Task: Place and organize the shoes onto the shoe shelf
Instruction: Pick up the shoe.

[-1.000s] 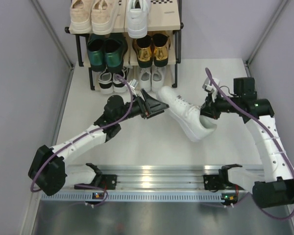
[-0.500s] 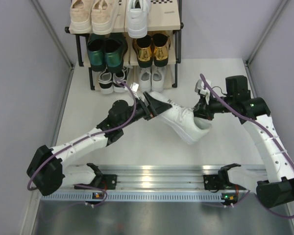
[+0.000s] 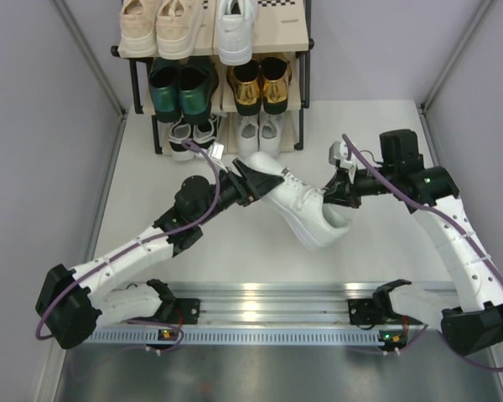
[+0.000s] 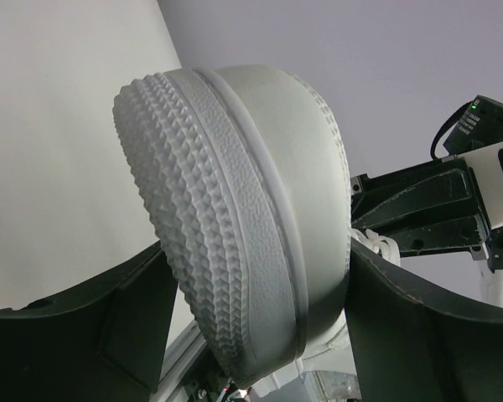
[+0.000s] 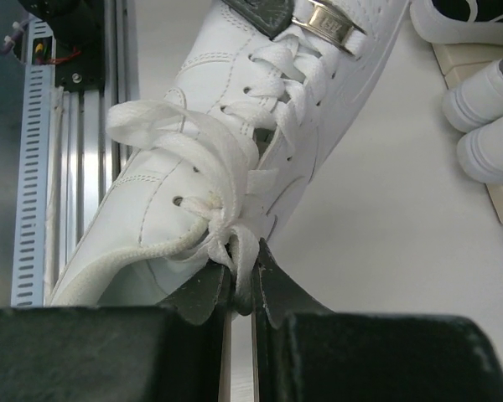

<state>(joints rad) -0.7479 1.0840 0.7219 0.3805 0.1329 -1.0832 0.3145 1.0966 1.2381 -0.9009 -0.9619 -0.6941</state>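
1. White sneaker (image 3: 306, 209) lies between the two arms, over the table (image 3: 235, 247) in front of the shelf (image 3: 134, 92). Toe points toward the shelf's lower left, heel toward the near right. Cannot tell whether it rests on the table.
2. Left gripper (image 3: 260, 177): jaws wide, straddling the toe. In the wrist view the studded sole faces the camera and each finger (image 4: 84, 327) sits right at the toe's side. Cannot tell whether they clamp it.
3. Right gripper (image 3: 339, 199): jaws nearly together, pinching a thin white piece at the collar, by the laces.
4. Shelf, top: beige pair (image 3: 159, 25), one chunky white shoe (image 3: 233, 33).
5. Middle: green loafers (image 3: 180, 88), gold loafers (image 3: 261, 84).
6. Bottom: black-and-white pair (image 3: 193, 134), white lace-ups (image 3: 260, 130).
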